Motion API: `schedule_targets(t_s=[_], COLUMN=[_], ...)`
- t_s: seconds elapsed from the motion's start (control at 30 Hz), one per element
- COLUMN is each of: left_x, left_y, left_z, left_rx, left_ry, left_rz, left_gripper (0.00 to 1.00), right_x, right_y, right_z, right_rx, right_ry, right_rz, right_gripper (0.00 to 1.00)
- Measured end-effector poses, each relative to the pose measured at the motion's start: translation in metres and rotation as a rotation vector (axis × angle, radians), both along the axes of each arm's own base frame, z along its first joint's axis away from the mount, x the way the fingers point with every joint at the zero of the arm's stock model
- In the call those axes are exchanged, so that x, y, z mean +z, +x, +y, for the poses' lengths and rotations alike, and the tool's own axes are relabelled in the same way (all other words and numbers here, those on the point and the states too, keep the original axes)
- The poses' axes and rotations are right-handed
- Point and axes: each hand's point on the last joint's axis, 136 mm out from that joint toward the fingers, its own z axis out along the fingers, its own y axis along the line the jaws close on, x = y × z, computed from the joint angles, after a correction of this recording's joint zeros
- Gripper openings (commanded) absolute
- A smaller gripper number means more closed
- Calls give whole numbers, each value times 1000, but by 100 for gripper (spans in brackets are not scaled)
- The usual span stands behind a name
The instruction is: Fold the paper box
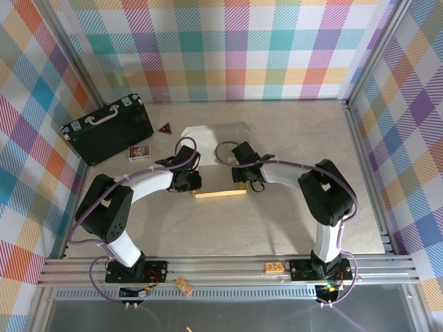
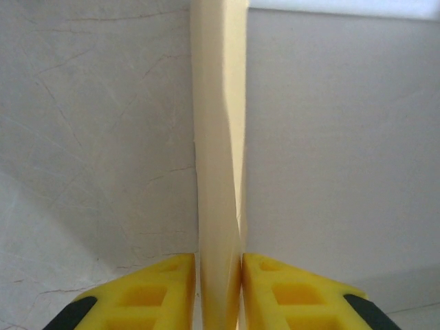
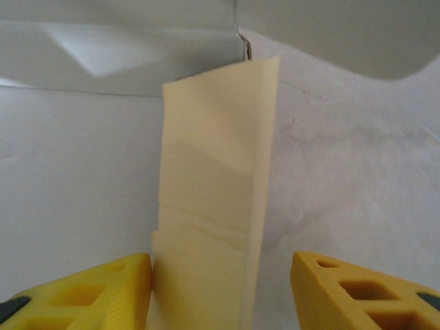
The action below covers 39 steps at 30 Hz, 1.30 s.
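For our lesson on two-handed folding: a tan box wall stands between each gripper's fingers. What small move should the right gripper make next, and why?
Probably close the right gripper on the upright tan wall of the paper box. Its jaws straddle that wall with a gap on one side, while the left gripper pinches its wall.

My tabletop (image 1: 291, 221): beige, marbled. Black case (image 1: 109, 129) at far-left corner. Small card pack (image 1: 139, 153), red triangle (image 1: 165, 128) just beside it. Paper box (image 1: 220, 192) mid-table.

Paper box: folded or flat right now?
Partly folded. The thin tan-and-white cardboard box has a tan wall standing upright in both wrist views; its white panels behind lie spread.
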Motion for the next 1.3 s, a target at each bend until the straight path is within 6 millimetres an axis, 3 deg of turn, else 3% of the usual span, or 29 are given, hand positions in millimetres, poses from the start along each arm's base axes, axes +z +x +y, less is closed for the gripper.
schedule_targets(t_s=[0.07,0.1,0.2,0.33,0.5,0.9,1.13,1.23,1.3], left_x=[-1,-1,-1,-1,0,14,-3,-6,-5], left_y=[0,0,0,-1,-1,11,18,20,21], left_z=[0,0,0,-2,-2,4,0,0,1], left_rx=[-1,-1,-1,-5,-8,-10,-37,-38,-41], left_ry=[1,1,1,-2,5,66,121,179,225], left_rz=[3,3,2,6,-2,-77,-45,-48,-53], left_gripper=[25,25,26,31,49,40,20,0,0], right_x=[0,1,0,-4,-4,-3,-2,-2,-2], right_y=[3,3,-4,-4,5,1,-2,-4,-8], right_z=[2,4,2,-6,-6,-16,-11,-11,-14], right_rx=[1,5,12,-7,-6,-25,-16,-25,-49], right_ry=[10,24,46,-2,-79,-139,-151,-163,-178], right_rz=[-2,-7,-8,0,-31,-61,-73,-79,-77], right_gripper=[53,48,19,0,0,0,0,0,0])
